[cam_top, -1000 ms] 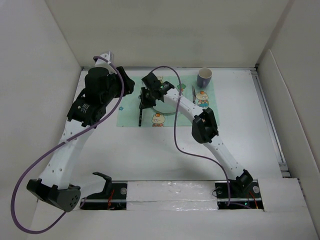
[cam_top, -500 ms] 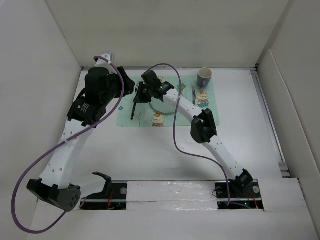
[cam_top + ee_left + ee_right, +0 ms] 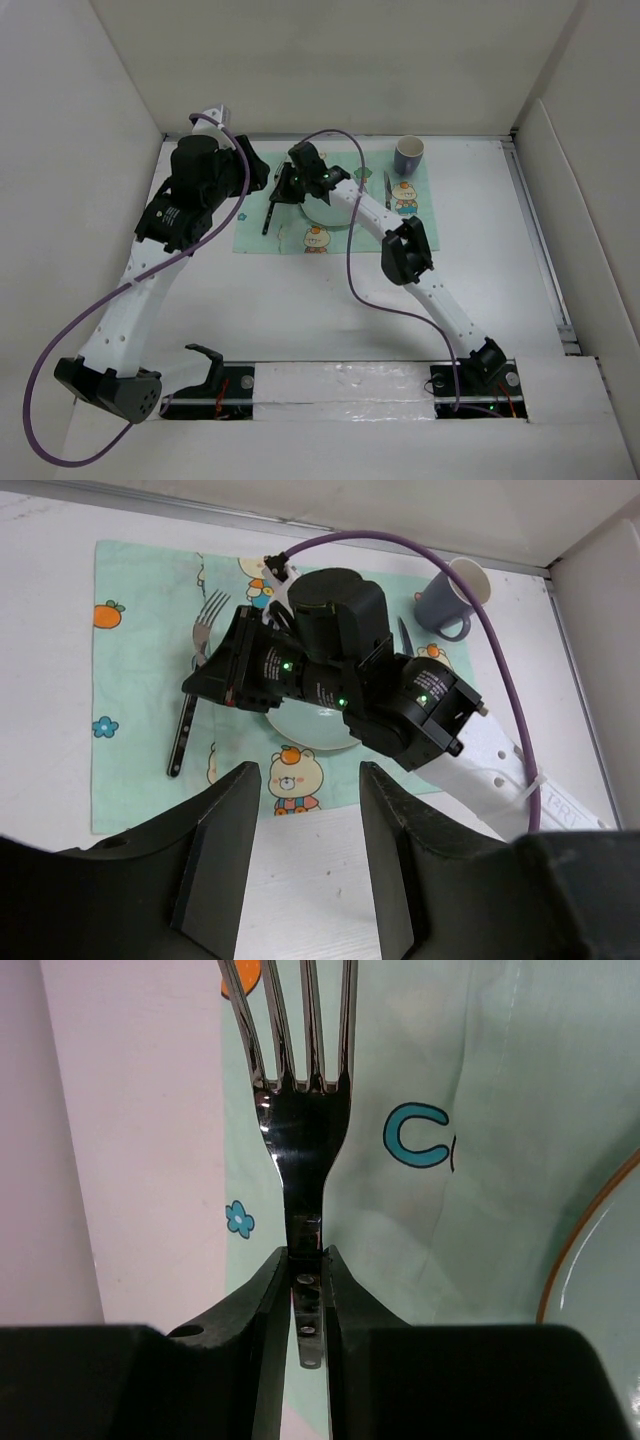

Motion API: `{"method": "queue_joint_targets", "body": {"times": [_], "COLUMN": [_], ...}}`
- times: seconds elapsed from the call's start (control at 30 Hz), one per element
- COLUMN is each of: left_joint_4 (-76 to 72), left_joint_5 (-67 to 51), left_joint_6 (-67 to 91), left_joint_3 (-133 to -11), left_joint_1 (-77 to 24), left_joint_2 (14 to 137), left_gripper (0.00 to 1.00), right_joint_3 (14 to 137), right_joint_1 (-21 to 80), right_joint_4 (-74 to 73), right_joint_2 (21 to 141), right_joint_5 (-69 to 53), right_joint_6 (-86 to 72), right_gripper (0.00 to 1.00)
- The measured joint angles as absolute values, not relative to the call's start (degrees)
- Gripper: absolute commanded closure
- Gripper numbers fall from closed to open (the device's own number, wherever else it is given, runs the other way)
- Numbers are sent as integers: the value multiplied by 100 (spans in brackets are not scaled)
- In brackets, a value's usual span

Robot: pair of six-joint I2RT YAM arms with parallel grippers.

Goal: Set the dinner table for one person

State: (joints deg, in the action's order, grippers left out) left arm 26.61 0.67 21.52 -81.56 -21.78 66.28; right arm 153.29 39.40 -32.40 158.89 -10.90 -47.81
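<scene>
A mint-green placemat (image 3: 254,236) lies at the back of the white dinner table (image 3: 300,300), with a pale plate (image 3: 330,216) in its middle. My right gripper (image 3: 284,191) is shut on a fork (image 3: 270,215) with a black handle, holding it over the mat just left of the plate. The right wrist view shows the fork (image 3: 300,1110) pinched at its neck, tines pointing away, over the placemat (image 3: 450,1060). I cannot tell whether it touches the mat. My left gripper (image 3: 305,860) is open and empty, raised at the mat's back left corner.
A blue-grey mug (image 3: 409,155) stands at the mat's far right corner. A knife (image 3: 387,187) lies right of the plate. White walls enclose the table at the back and both sides. The right arm's purple cable (image 3: 400,555) arcs over the plate.
My right gripper has carried the fork toward the back and slightly left, turning it, over the mat left of the plate. The left arm has not moved.
</scene>
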Motion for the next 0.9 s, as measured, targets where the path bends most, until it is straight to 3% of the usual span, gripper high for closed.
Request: {"method": "queue_joint_targets", "body": {"times": [0.2,0.47,0.6,0.7,0.8,0.83,0.87,0.9], "left_joint_4": [2685,2696,2617,2517,2473,2453,2408,2353], "left_joint_5": [67,322,401,484,593,617,633,650], "left_joint_6": [2150,2104,2097,2108,2156,2171,2206,2224], "left_joint_3": [-8086,-8009,-7791,-7443,-7155,-7107,-7083,-7074], "left_joint_1": [-2178,-2176,-2064,-1975,-1955,-1951,-1951,-1951], "left_joint_2": [6628,6628,6613,6613,6687,6761,6853,6963], "left_gripper": [60,60,60,64,82,96,100,100], "right_joint_3": [15329,15329,15321,15111,14464,14171,13878,13531], "right_joint_1": [3868,3822,3795,3780,3754,3752,3752,3741], "right_joint_4": [-3148,-3096,-3050,-3094,-3105,-3135,-3148,-3118], "right_joint_2": [15887,15887,15858,15622,14962,14645,14289,13872], "right_joint_5": [-1055,-1057,-1085,-1096,-1094,-1068,-1007,-937], "right_joint_6": [-4781,-4692,-4543,-4327,-4034,-3951,-3859,-3752], "right_gripper": [88,52,47,53,80,91,100,100]}}
